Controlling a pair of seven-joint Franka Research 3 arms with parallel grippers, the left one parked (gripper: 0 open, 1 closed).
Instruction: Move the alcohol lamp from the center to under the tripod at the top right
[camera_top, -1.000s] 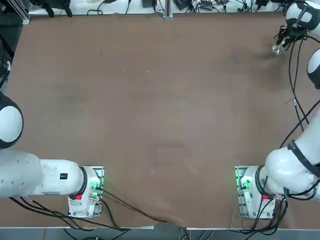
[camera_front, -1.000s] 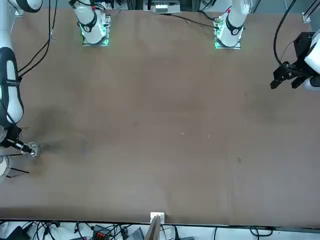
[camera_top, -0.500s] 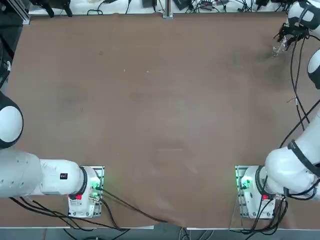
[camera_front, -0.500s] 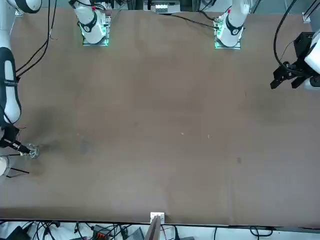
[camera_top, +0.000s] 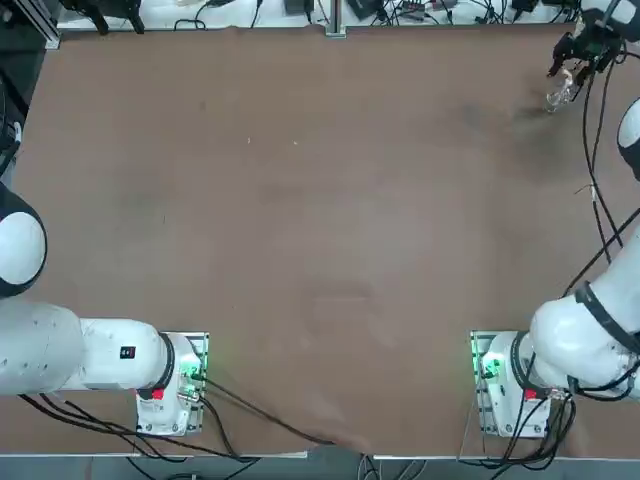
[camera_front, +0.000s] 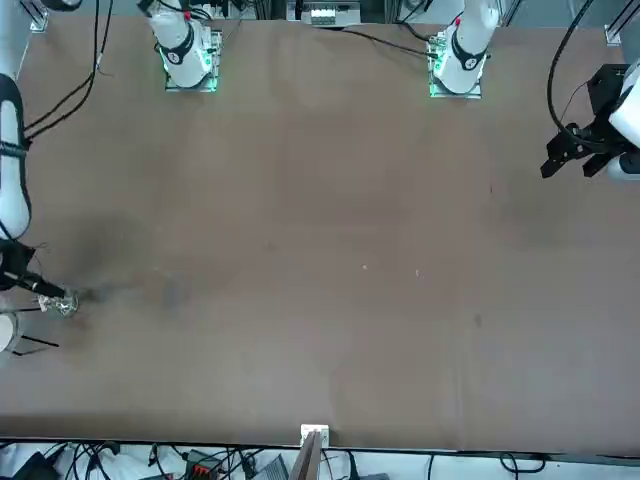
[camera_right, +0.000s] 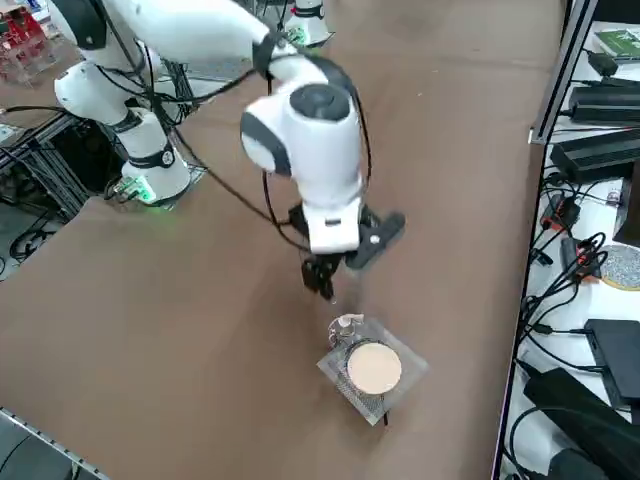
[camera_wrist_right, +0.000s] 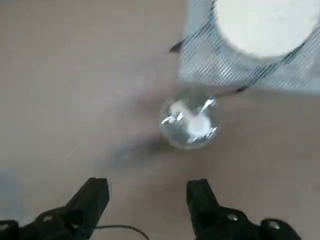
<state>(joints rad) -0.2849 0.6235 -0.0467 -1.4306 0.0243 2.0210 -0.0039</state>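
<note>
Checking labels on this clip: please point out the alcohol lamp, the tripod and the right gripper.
alcohol lamp (camera_wrist_right: 189, 126): right wrist view, on its rounded glass body.
tripod (camera_right: 373, 367): right side view, on its round white disc top.
right gripper (camera_wrist_right: 146, 197): right wrist view, midway between its two open fingertips.

You are looking at a big brown table (camera_top: 300, 230) — its top is flat and plain, with a few faint darker smudges. Light falls evenly over it, and you see soft grey shadows near one far corner. Along the far edge of the table, in the top view, black cables (camera_top: 400, 12) lie in a tangle on a pale strip. In the right side view, a metal rail (camera_right: 560, 70) runs along the table's edge. Past it you can see a white shelf with black boxes (camera_right: 598, 155) and more looping wires. At the other side stands a frame of metal bars (camera_right: 40, 160) — the floor under it looks dark.
</note>
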